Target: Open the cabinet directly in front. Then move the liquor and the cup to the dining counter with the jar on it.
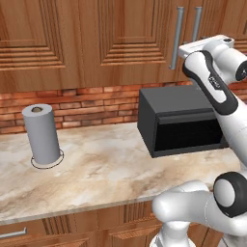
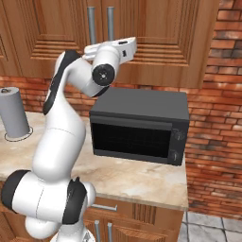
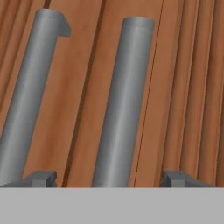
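Note:
The brown wooden cabinet (image 1: 120,34) (image 2: 156,33) hangs on the wall straight ahead with its doors closed. Two long silver bar handles (image 1: 178,37) (image 2: 91,23) run side by side where the doors meet. My white hand (image 1: 207,46) (image 2: 116,47) is raised to the lower ends of these handles. In the hand view my gripper (image 3: 109,178) is open, and one handle (image 3: 122,100) stands between its fingertips (image 3: 41,177). The other handle (image 3: 26,96) lies outside them. The liquor, the cup, the dining counter and the jar are out of view.
A black microwave (image 1: 181,120) (image 2: 137,125) sits on the marble worktop (image 1: 96,169) just below my hand. A grey paper-towel roll (image 1: 42,135) (image 2: 14,113) stands to the left. Red brick wall (image 1: 96,103) backs the worktop. Base cabinets (image 2: 142,217) run below.

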Controlling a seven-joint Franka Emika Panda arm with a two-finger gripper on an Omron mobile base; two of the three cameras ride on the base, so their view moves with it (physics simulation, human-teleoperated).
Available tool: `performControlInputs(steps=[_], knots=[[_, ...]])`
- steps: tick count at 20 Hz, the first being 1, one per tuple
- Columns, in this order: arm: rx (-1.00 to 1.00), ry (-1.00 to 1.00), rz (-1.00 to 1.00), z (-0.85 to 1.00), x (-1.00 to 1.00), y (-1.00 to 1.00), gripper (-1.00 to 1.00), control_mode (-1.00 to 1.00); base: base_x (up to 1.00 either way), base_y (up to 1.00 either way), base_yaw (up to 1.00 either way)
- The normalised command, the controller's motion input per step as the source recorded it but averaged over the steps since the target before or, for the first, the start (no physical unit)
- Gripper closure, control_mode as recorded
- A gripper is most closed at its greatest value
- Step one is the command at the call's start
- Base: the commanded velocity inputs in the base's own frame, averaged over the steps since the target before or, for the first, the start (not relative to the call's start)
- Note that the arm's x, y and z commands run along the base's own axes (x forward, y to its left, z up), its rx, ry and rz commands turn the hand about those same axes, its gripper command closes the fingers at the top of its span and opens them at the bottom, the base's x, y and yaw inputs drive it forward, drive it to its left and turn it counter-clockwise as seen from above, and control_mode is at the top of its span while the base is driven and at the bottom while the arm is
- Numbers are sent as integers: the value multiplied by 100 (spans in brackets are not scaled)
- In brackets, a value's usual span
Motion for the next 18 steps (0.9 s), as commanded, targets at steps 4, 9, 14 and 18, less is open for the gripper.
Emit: performControlInputs(steps=[4,9,14,18], knots=[[0,0,0,0,34,0,-100,-100,0,0,0],[0,0,0,0,32,1,100,-100,0,0,0],[0,0,0,0,23,5,100,-100,0,0,0],[0,0,0,0,17,19,100,-100,0,0,0]])
